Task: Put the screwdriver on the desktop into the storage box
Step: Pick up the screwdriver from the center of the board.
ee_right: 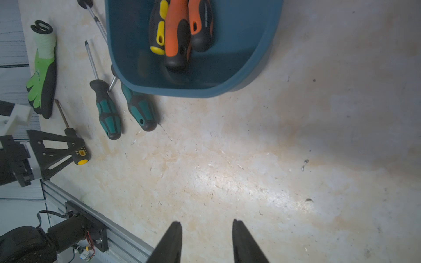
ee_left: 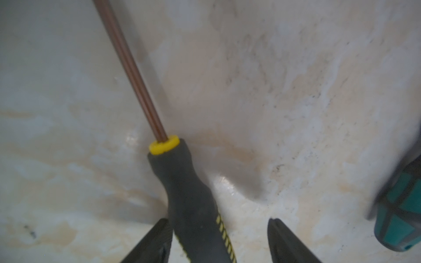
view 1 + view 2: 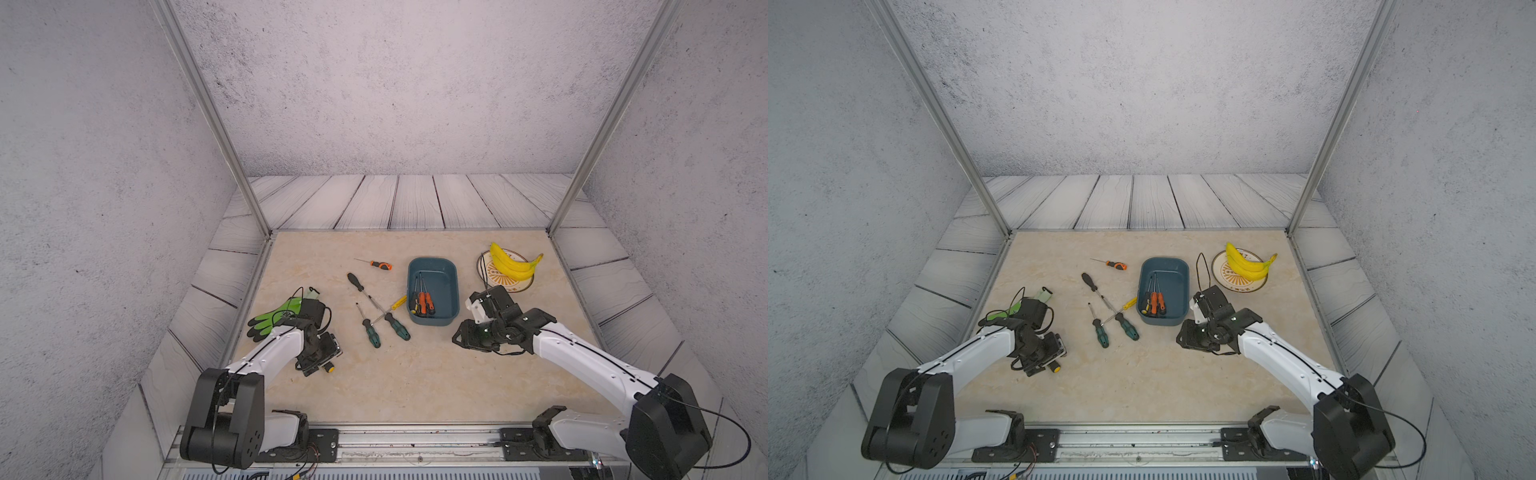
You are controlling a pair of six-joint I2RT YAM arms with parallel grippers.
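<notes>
The left gripper (image 2: pixel 218 222), fingers wide, straddles the black-and-yellow screwdriver (image 2: pixel 193 205), which lies on the desktop (image 2: pixel 296 91) well apart from the storage box (image 3: pixel 442 286). The right gripper (image 1: pixel 206 223), near that box, is narrowly parted, empty.

Black-yellow screwdriver (image 2: pixel 189 193) lies on the desktop (image 2: pixel 296 91), outside the storage box (image 3: pixel 444 286).

Glossy marbled desktop (image 2: pixel 296 91), smooth plastic storage box (image 1: pixel 246 45)

beige marble surface (image 3: pixel 415 382) with a few loose screwdrivers (image 3: pixel 371 332), teal storage box (image 3: pixel 432 322), green glove (image 3: pixel 266 322), cream plate (image 3: pixel 515 286)
</notes>
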